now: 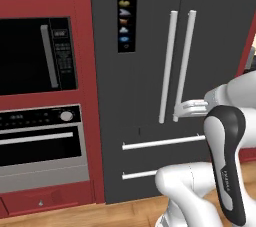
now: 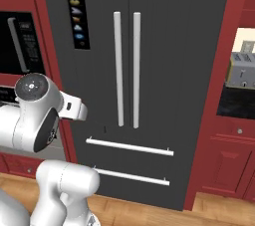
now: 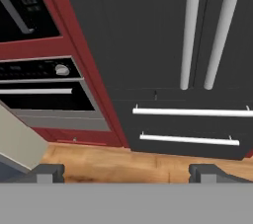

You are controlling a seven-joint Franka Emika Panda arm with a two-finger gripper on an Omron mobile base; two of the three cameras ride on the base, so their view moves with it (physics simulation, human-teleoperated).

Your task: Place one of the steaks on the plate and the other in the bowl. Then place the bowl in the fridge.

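The fridge (image 1: 145, 71) (image 2: 169, 46) (image 3: 143, 30) stands right ahead, tall and dark grey. Both of its doors are shut, and the lit icon panel (image 1: 126, 11) is at the upper left. Its two long silver bar handles (image 1: 177, 66) (image 2: 127, 70) hang side by side above two drawer handles (image 3: 190, 112). My gripper (image 3: 127, 173) is open with nothing between its fingertips (image 3: 49, 172), and it points at the fridge's lower part and the floor. In the left base view my hand (image 1: 192, 107) hovers close to the bottom of the door handles. The steaks, the plate and the bowl are out of view.
A black microwave (image 1: 35, 56) and an oven (image 1: 40, 141) sit in red cabinets left of the fridge. A toaster (image 2: 241, 68) stands in a nook at the right. Wooden floor (image 3: 123, 164) runs along the fridge's foot. A grey counter corner (image 3: 15, 144) juts in low at the left.
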